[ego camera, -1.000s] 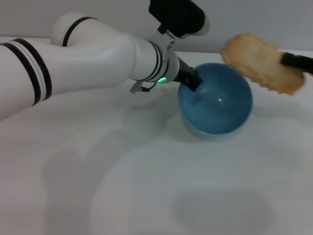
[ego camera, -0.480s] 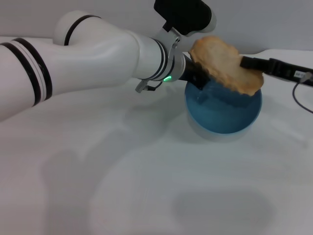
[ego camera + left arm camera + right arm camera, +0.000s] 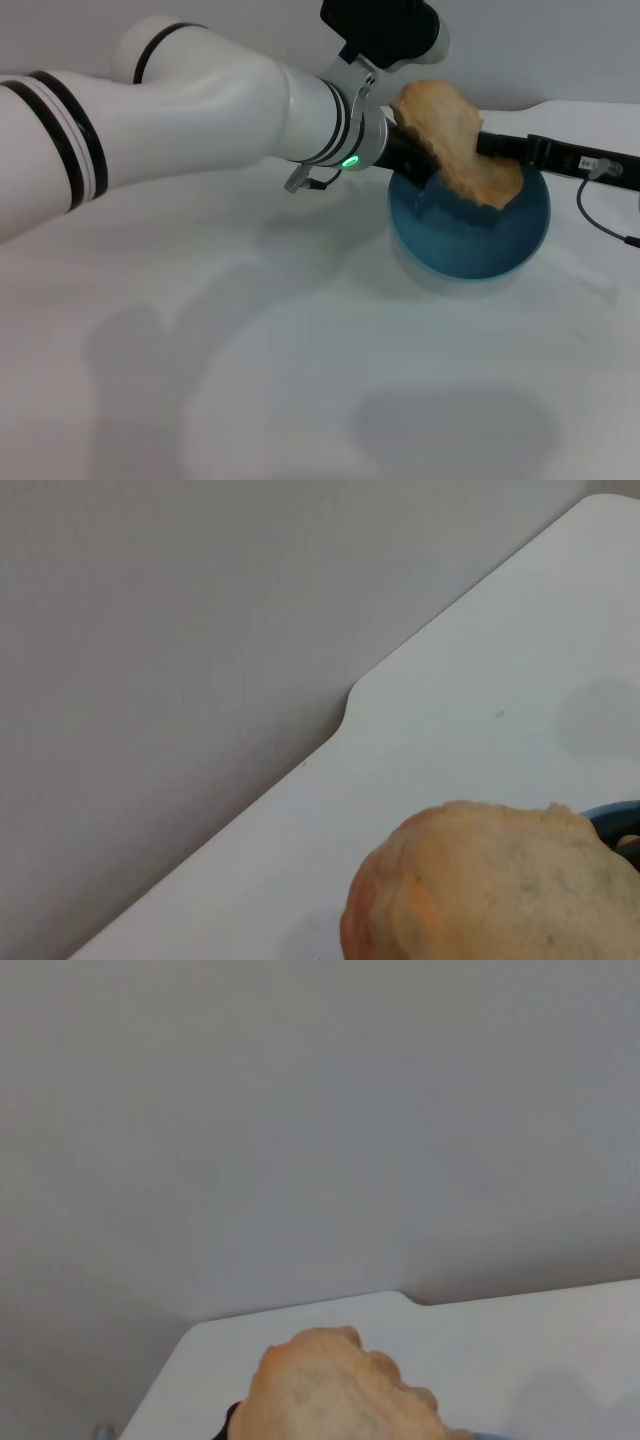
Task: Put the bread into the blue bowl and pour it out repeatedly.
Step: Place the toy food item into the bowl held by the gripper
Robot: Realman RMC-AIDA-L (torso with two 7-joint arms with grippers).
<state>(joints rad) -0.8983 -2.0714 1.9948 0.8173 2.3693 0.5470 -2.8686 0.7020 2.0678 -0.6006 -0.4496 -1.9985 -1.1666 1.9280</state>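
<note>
Orange-brown bread (image 3: 455,140) clamped by right end effector (image 3: 492,146) over blue bowl (image 3: 470,225); left end effector (image 3: 408,165) grips its rim.

bread (image 3: 455,140): matt, rough crust, orange-brown with paler patches; looks dry and slightly pitted in the left wrist view (image 3: 500,890) and lumpy in the right wrist view (image 3: 335,1390)
blue bowl (image 3: 475,230): smooth, glossy, looks like plastic or glazed ware; soft sheen on the outer wall
left arm (image 3: 200,100): smooth glossy white plastic shell with black bands, faint highlights along the curve
left gripper (image 3: 410,165): black, matt, hard-looking
right gripper (image 3: 500,147): black, matt, plastic-looking body
table (image 3: 300,380): white, smooth, low sheen
wall (image 3: 300,1110): plain grey, matt, even
</note>
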